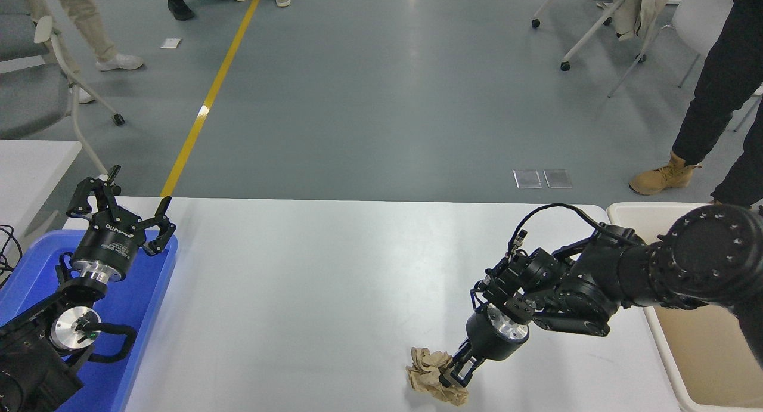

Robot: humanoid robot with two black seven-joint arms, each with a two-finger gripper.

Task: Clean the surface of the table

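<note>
The white table surface [310,293] fills the lower half of the view. A crumpled brown paper wad [430,371] is near its front edge, right of centre. My right gripper [454,373] points down and is shut on the paper wad, which appears slightly raised off the table. The right arm reaches in from the right edge. My left gripper [119,200] is parked at the lower left over a blue tray, its fingers spread open and holding nothing.
A blue tray [140,293] lies at the table's left edge. A beige bin [667,340] stands at the right edge. Another white tabletop [30,167] shows at far left. A person's legs and tan boot [661,176], chairs and a yellow floor line are beyond.
</note>
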